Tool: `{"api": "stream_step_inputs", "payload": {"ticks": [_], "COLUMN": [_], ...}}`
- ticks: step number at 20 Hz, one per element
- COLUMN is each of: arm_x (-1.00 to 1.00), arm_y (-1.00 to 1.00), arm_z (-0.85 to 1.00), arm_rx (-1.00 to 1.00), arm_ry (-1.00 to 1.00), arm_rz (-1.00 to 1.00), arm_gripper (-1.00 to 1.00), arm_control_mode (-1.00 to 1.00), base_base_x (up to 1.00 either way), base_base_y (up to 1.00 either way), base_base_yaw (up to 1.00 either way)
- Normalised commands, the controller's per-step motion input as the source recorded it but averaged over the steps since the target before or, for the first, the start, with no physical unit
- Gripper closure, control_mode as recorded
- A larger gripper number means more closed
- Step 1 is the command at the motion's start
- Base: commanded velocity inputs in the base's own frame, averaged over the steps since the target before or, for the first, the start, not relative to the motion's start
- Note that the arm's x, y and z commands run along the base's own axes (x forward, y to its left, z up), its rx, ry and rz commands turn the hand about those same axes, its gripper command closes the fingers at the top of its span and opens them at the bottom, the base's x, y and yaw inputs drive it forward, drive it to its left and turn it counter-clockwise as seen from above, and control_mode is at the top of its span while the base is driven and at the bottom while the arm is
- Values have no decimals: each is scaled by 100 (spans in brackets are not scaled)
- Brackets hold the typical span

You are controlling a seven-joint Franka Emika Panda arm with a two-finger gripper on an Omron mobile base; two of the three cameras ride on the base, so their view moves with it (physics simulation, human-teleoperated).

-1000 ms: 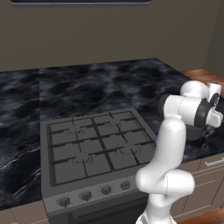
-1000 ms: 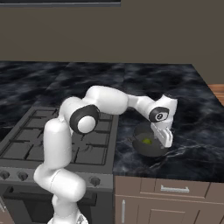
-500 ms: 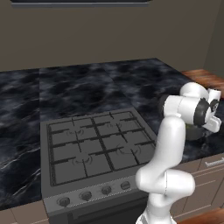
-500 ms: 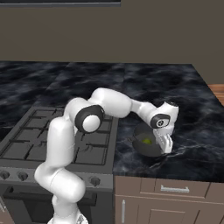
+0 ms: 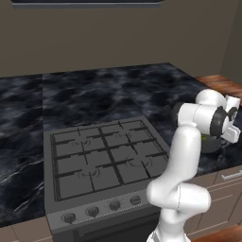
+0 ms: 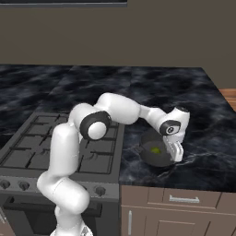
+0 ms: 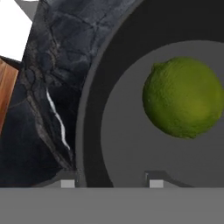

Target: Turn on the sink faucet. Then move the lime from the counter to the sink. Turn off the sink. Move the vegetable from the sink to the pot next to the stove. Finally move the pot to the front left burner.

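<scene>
The lime lies inside the dark grey pot, which stands on the black marble counter just right of the stove. From the right base view the lime is a small green spot in the pot. My gripper is down at the pot's right rim. In the hand view the gripper straddles the pot's wall, one tip outside and one inside, with a gap left on the inner side. The front left burner carries nothing. In the left base view my arm hides most of the pot.
The stove's black grates are bare, with a row of knobs along its front. Wooden flooring shows past the counter's right end. Cabinet drawers sit below the counter edge.
The gripper has sunk lower onto the pot's right rim and its fingers have drawn closer together. Pot and lime have stayed in place.
</scene>
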Motion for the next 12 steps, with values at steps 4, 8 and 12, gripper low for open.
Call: {"api": "stream_step_inputs", "payload": {"ticks": [4, 8, 12], "arm_x": [-3, -12, -2], "arm_y": [0, 11, 41], "arm_z": [1, 18, 40], "arm_rx": [-1, -3, -3], "arm_ry": [-5, -19, -19], "arm_rz": [0, 0, 0], "arm_gripper": [100, 100, 100], "arm_control_mode": [-100, -100, -100], "base_base_x": [0, 0, 0], "base_base_y": [0, 0, 0], "base_base_yaw": [0, 0, 0]}}
